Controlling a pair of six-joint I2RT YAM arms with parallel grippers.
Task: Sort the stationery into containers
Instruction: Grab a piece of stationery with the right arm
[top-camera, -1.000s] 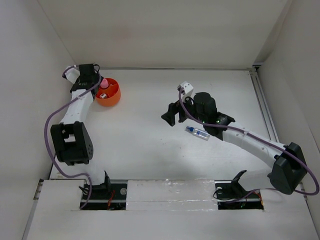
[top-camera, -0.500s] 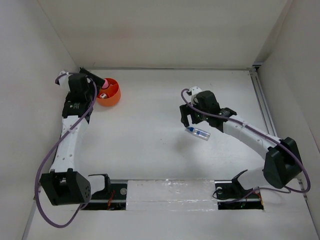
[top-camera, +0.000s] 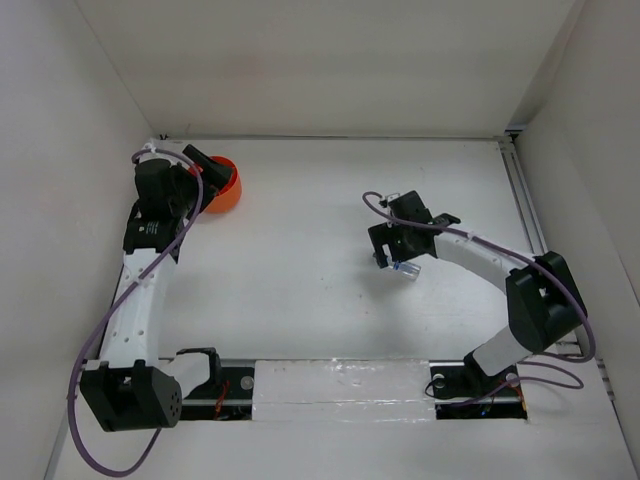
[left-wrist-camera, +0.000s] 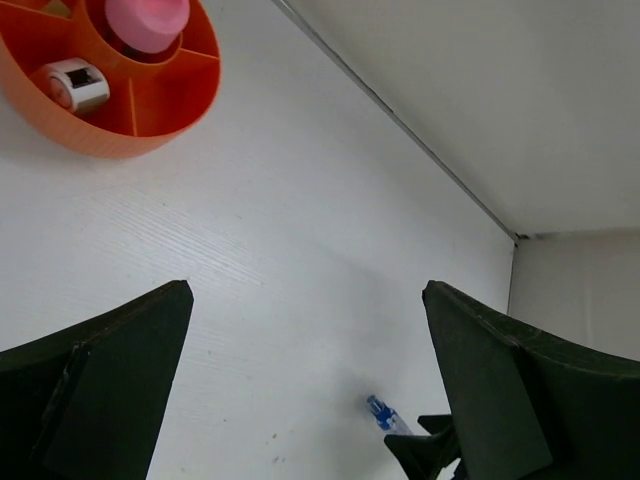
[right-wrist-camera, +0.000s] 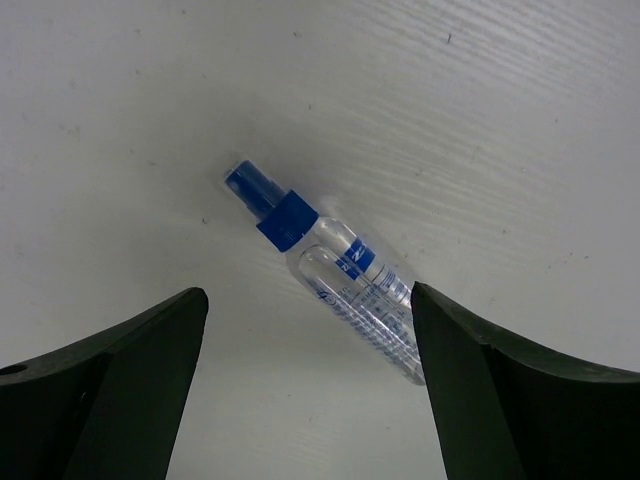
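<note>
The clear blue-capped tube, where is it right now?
Top view: the tube lies on the table, right of centre, under the open right gripper, far from the orange tub.

Both my arms are the same build: white tube links on the left arm (top-camera: 135, 300) and the right arm (top-camera: 478, 262). There are chunky black joint housings (top-camera: 541, 300) at the elbows, plus black wrist blocks. A thin purple cable (top-camera: 70, 415) runs loose alongside each arm. My fingers (left-wrist-camera: 95, 400) are matte, near-black wedges with flat angled faces and hard edges.
</note>
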